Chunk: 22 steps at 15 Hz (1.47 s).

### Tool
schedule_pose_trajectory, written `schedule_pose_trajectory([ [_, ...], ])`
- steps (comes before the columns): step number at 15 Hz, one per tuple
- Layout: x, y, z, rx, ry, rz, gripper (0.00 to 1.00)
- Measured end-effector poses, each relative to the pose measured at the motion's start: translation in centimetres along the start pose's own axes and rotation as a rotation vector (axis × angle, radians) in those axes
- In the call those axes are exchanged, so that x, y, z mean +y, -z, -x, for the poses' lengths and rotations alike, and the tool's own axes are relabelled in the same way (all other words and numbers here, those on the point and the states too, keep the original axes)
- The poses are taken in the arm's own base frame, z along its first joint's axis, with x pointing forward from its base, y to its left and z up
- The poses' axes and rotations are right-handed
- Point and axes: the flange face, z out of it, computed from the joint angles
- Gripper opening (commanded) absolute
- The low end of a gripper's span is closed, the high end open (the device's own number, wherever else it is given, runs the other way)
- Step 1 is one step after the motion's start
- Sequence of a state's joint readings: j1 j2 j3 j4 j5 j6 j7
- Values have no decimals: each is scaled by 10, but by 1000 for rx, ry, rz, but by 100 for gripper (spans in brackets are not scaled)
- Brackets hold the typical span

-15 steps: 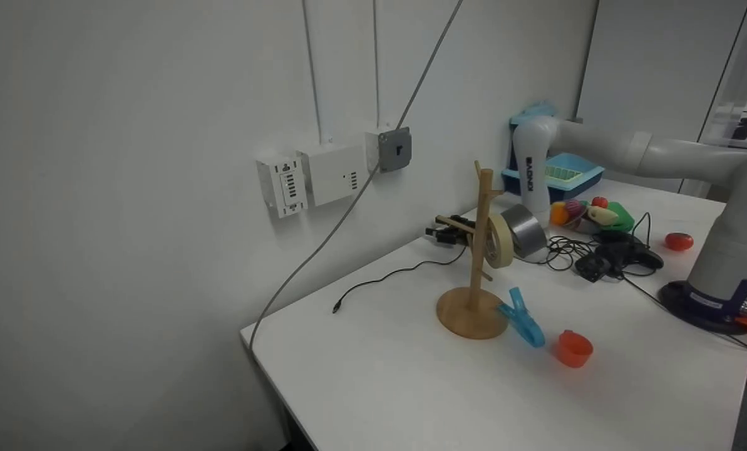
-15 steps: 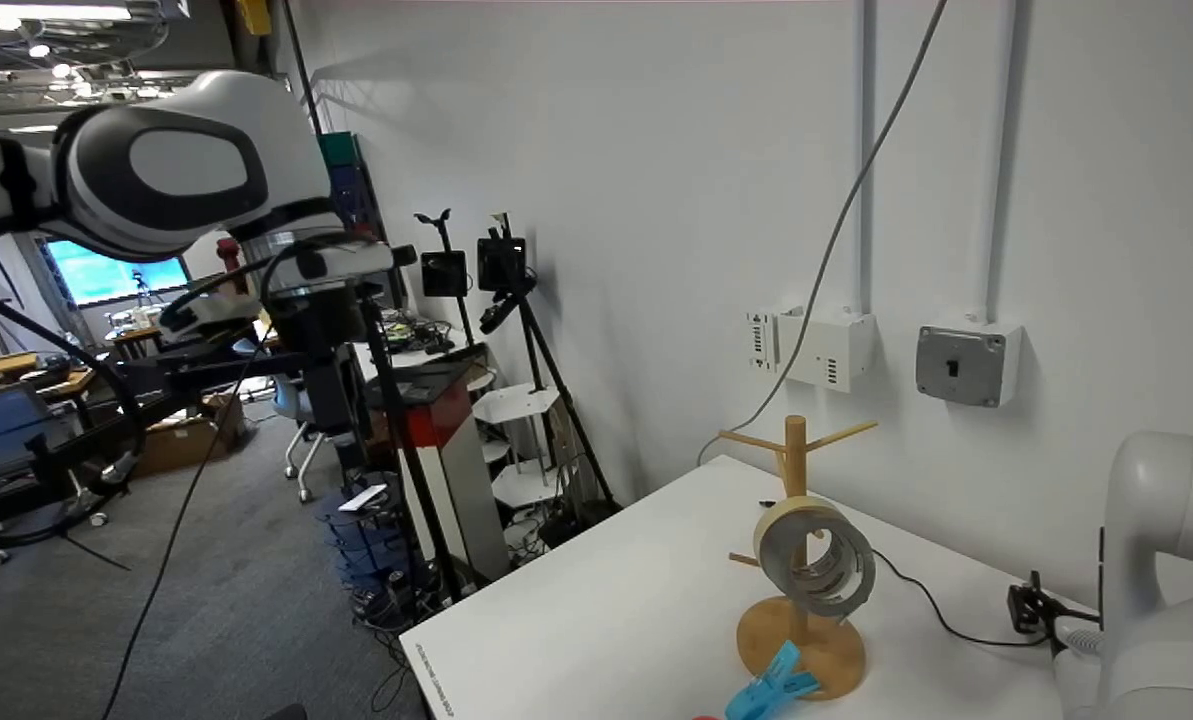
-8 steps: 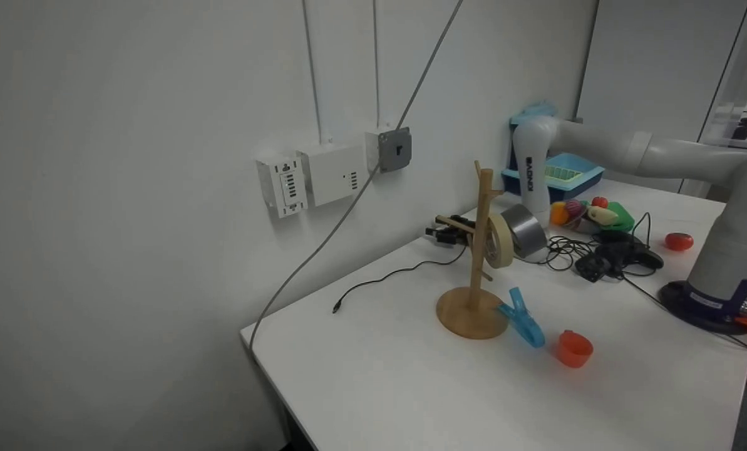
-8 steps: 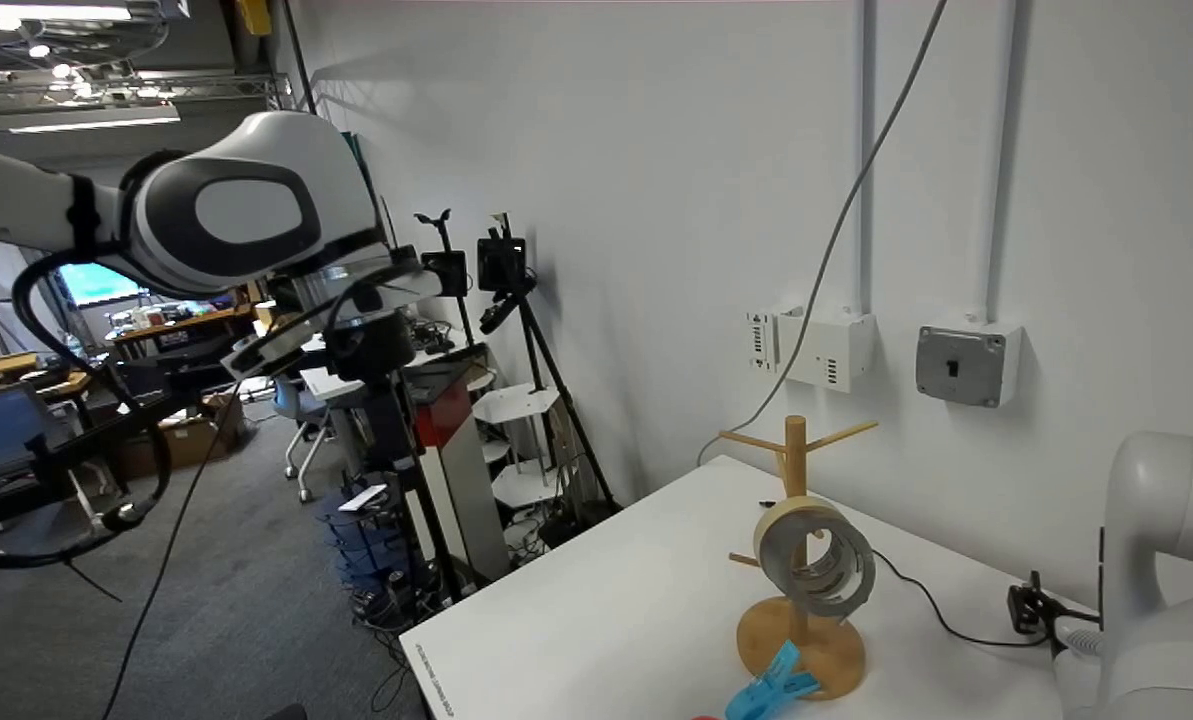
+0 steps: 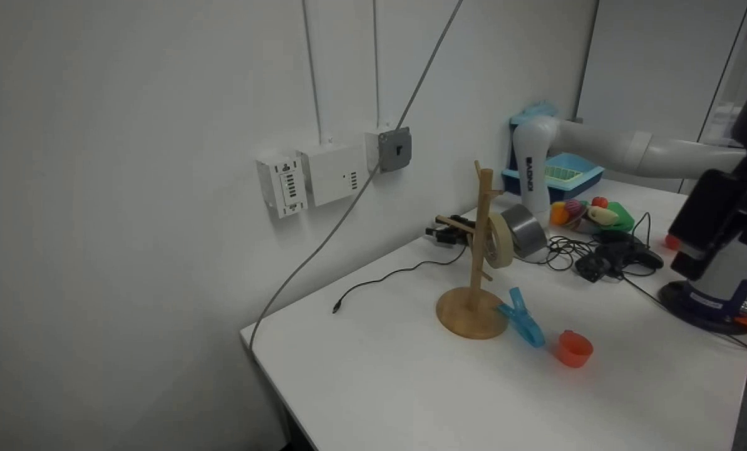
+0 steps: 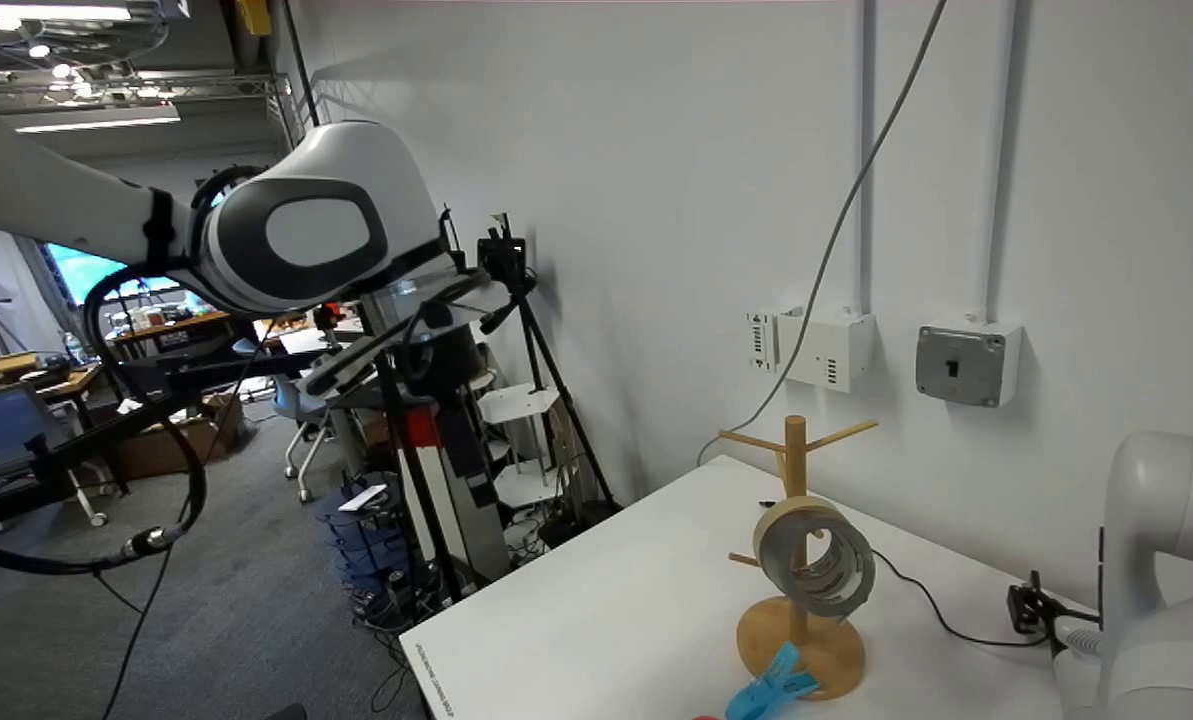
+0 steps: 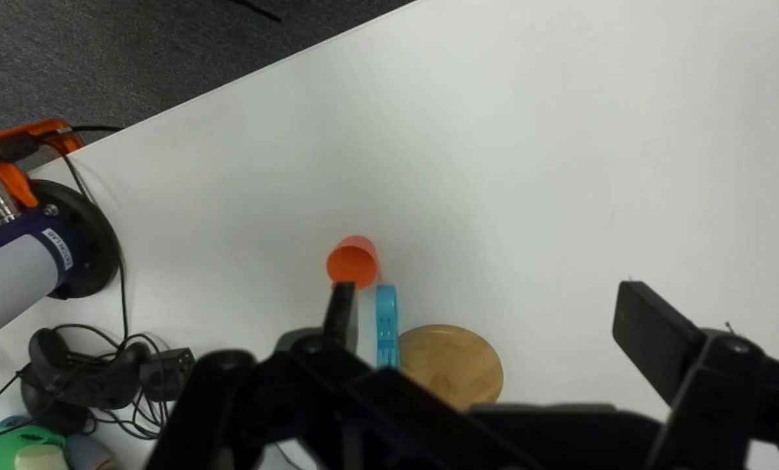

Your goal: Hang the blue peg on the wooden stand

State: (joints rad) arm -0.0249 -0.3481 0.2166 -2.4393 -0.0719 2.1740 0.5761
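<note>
Blue peg [image 5: 526, 324] lies between red cup [image 5: 575, 349] and wooden stand [image 5: 478, 263], gripper [image 7: 487, 313] spread wide.

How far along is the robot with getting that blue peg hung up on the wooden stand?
Nothing looks done yet: the blue peg lies at the foot of the wooden stand. Nothing is in hand: in the wrist view the gripper is open and empty. Left: grip the peg, lift it and hang it on the stand.
</note>
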Motion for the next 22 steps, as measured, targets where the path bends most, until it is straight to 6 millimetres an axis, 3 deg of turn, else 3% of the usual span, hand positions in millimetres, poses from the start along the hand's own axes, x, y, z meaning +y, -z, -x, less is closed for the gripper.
schedule_pose_trajectory([
  [10, 3, -1, -7, 0, -9, -1, 100],
  [16, 2, -46, -16, -76, -28, 29, 100],
  [22, 8, -88, -41, -82, -69, 39, 100],
])
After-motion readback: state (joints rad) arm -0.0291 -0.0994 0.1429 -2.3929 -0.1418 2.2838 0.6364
